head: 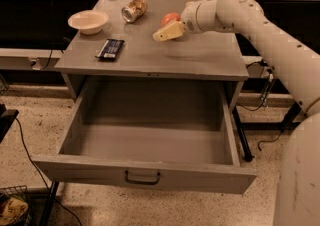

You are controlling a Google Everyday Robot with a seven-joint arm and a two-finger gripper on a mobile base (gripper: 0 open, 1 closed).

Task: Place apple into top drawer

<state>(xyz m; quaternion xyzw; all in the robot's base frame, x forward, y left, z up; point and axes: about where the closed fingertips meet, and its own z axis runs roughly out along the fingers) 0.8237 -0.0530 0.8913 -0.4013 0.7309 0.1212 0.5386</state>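
The arm (265, 30) reaches in from the right edge and crosses over the tabletop (195, 57) towards its back centre. The gripper (167, 32) hangs low over the top, tip pointing left and slightly down, right at the apple (170, 18). Its pale tip covers the apple's lower front, so only the fruit's upper part shows. Whether gripper and apple are touching can't be told from this angle, but the claw is open.

The apple sits on the tabletop towards the back, approx. centre, just right of the can (134, 10), which lies on its side. The bowl (88, 21) stands at the back left corner, well apart from the apple. A dark packet (110, 49) lies flat in front of the bowl, nearer the table's front edge.

Below the top, the drawer (200, 172) is pulled fully out towards the camera. It's a deep grey box w/ bare floor and walls. A small dark handle (142, 178) sits mid front panel. The apple is not in the drawer.
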